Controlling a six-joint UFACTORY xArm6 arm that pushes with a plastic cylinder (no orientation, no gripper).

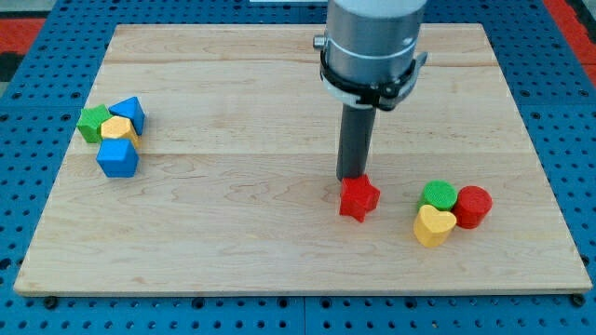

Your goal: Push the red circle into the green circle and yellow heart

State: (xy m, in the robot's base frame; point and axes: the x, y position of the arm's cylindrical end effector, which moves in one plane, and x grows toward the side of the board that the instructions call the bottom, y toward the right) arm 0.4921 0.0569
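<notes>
The red circle (473,206) sits at the view's lower right, touching the right side of the green circle (439,195). The yellow heart (433,224) lies just below the green circle, touching it, and its right lobe is close to the red circle. My tip (352,177) is down on the board to the left of this group, right at the top edge of a red star (359,197). The tip is well left of the red circle.
A cluster at the view's left holds a green star (93,122), a blue triangle-like block (129,113), a yellow hexagon (118,129) and a blue block (117,158). The wooden board (279,74) has edges all around, over a blue pegboard.
</notes>
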